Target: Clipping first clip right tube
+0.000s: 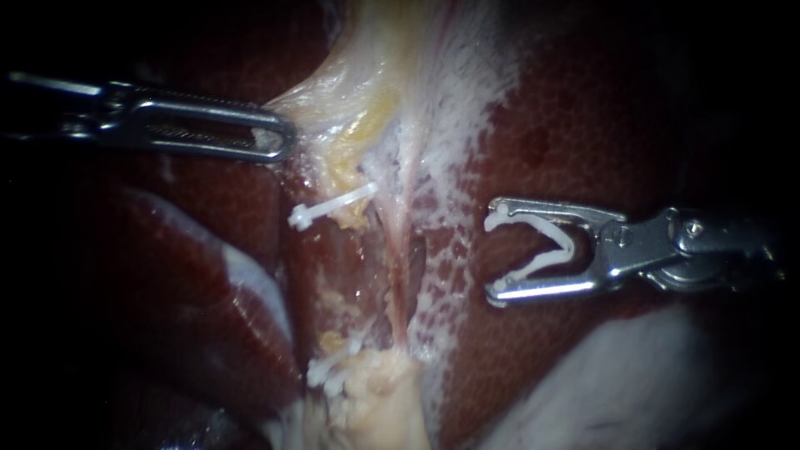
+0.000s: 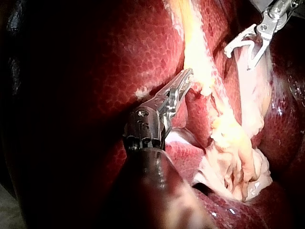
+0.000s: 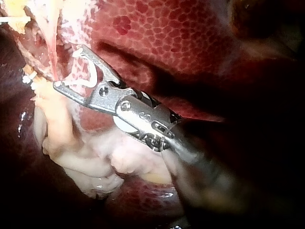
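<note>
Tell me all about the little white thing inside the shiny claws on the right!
It is a small white clip, plastic-looking and bent into an open V. Its two arms lie along the insides of the right instrument's jaws, which hold it from both sides. Its open end faces the pale tissue in the middle. It hangs over the dark red liver, well apart from that tissue.
</note>
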Available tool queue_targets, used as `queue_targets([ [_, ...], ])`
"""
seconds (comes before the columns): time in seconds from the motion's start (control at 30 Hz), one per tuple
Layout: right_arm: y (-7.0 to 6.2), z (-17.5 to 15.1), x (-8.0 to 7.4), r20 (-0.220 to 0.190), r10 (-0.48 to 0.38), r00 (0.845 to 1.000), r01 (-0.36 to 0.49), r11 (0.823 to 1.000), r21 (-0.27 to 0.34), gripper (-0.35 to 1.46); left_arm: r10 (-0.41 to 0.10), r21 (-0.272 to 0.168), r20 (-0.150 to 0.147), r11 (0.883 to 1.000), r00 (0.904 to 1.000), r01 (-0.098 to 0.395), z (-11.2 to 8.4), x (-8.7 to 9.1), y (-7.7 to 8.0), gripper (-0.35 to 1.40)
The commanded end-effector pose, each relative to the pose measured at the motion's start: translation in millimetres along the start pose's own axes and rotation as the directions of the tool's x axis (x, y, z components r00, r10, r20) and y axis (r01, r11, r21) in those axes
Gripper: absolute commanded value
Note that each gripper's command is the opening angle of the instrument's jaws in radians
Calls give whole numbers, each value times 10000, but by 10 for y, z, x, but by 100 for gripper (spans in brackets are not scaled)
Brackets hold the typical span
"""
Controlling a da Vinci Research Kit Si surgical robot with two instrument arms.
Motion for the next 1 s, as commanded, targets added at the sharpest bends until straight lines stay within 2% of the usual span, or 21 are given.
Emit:
queue_targets([
  [0.03, 0, 0, 0, -1, 0, 10000, 0, 10000, 2, 60, 0, -1, 0, 10000, 10000, 0, 0, 0, 0, -35],
  [0.27, -3, 7, -7, 8, -55, 10000, 55, 9999, 110, 60, -10, 39, -14, 10000, 10000, 10, -3, -3, 3, -35],
  [0.37, -9, 19, -17, 21, -150, 9999, 150, 9996, 229, 60, -38, 85, -34, 10000, 10000, 38, -9, -8, 10, -35],
  [0.6, -22, 57, -47, 91, 173, 9998, -178, 9982, 581, 60, -155, -138, 14, 9998, 9999, 155, -28, -26, 24, -35],
  [0.77, -26, 90, -63, 173, 495, 9986, -507, 9953, 821, 60, -274, -149, 7, 9995, 9996, 274, -36, -35, 19, -35],
  [1.0, -23, 124, -63, 247, 678, 9974, -700, 9920, 1048, 60, -208, -185, 78, 9996, 9998, 209, -39, -41, 3, -35],
])
